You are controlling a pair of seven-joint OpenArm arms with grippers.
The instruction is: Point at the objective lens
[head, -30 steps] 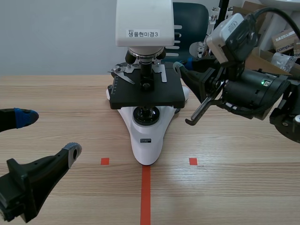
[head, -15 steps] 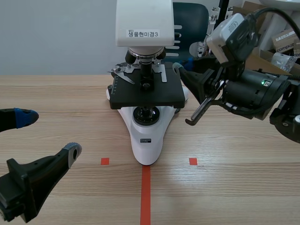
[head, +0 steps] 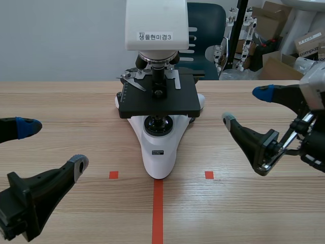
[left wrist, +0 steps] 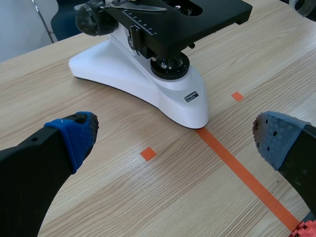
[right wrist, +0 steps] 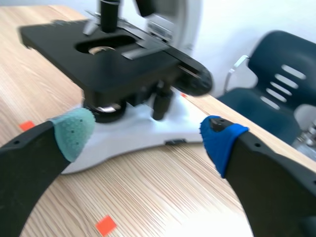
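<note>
Objective lens [head: 158, 71]: black, pointing straight down at the black stage [head: 158, 99], under the white head of the microscope [head: 158, 150]. Microscope sits mid-table [head: 254, 213], nearer the far edge, foot touching the end of the centre tape line [head: 158, 208]. Right gripper [head: 245, 107]: fingers wide apart, nothing held, well above the table's right side, well apart from the lens. Left gripper [head: 53, 145]: fingers also spread, empty, near the front-left corner. Dark chair [head: 205, 20] beyond the far edge.
</note>
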